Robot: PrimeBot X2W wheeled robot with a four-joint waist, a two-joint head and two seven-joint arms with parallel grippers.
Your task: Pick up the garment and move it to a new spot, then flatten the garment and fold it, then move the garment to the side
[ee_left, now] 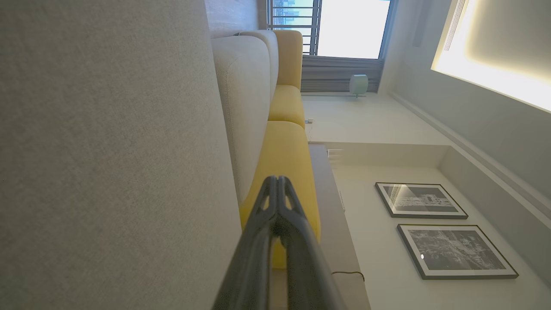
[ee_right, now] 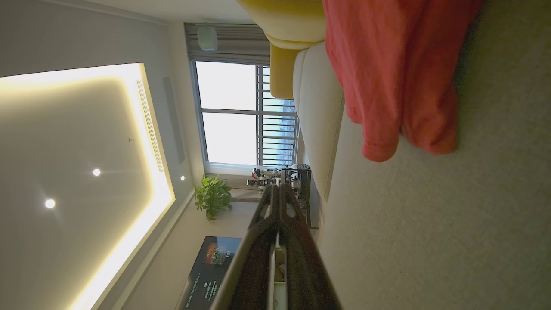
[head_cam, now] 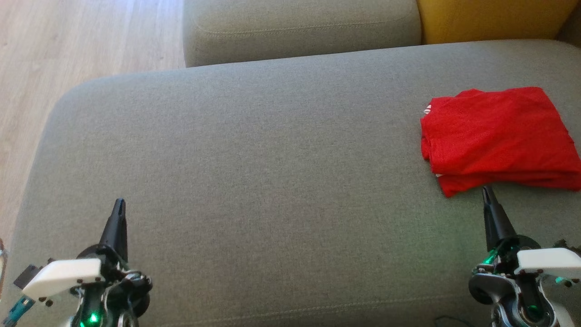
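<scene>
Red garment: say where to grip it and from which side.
Likely the near edge of the garment, approached from the robot's side with the right gripper. It lies folded flat on the sofa, stacked layers facing that gripper, which sits shut just before them.

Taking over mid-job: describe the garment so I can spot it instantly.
Start from the wide grey fabric sofa seat across the head view. At its right end, in front of the yellow cushion, lies the folded red fabric garment, just beyond the shut right gripper. Its bright red, stacked layers stand out against the plain grey upholstery.
</scene>
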